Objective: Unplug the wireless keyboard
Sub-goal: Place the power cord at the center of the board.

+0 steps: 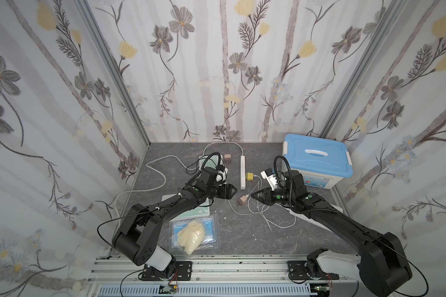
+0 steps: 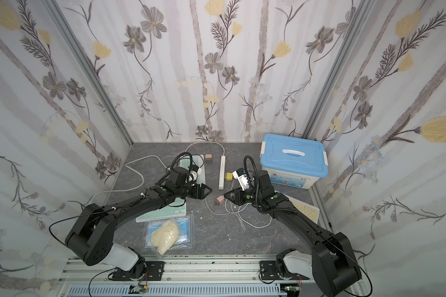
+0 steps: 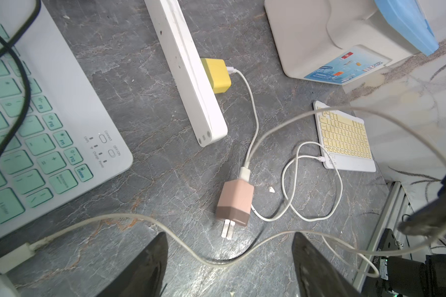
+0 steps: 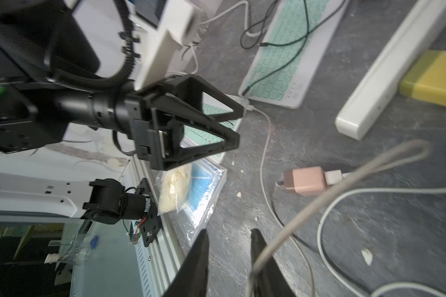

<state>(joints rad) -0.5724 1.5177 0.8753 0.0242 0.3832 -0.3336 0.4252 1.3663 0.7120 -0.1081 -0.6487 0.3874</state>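
**Grey table in a flowered booth: charger out of the strip, keyboard end to check**

Table (image 1: 242,239) is dark grey and veined, walled on three sides by floral paper. Green keyboard (image 3: 44,154) lies on the left arm's side, partly under that arm. Pink charger (image 3: 236,200) lies flat on the table just beyond the near end of the white power strip (image 3: 191,77), prongs bare and in no socket. Yellow charger (image 3: 216,75) sits in the strip. Its lead appears to run to the small yellow keyboard (image 3: 345,136).

Left fingers (image 3: 145,267): spread wide, empty, hovering near the pink charger. Right fingers (image 4: 196,267): parted by a narrow gap. The white cable (image 3: 345,109) rises from the pink charger in a loop and brushes one of them. As far as the right wrist view shows, it is not pinched.

Judgement: the mains side looks done. A white plug (image 4: 248,106) seems seated in the green keyboard's edge. If the task covers that end too, the next move calls for a pinch on that small plug and a pull straight along its axis. The other arm would steady the light keyboard so it does not slide. Slack loops lie close to both arms and could snag.
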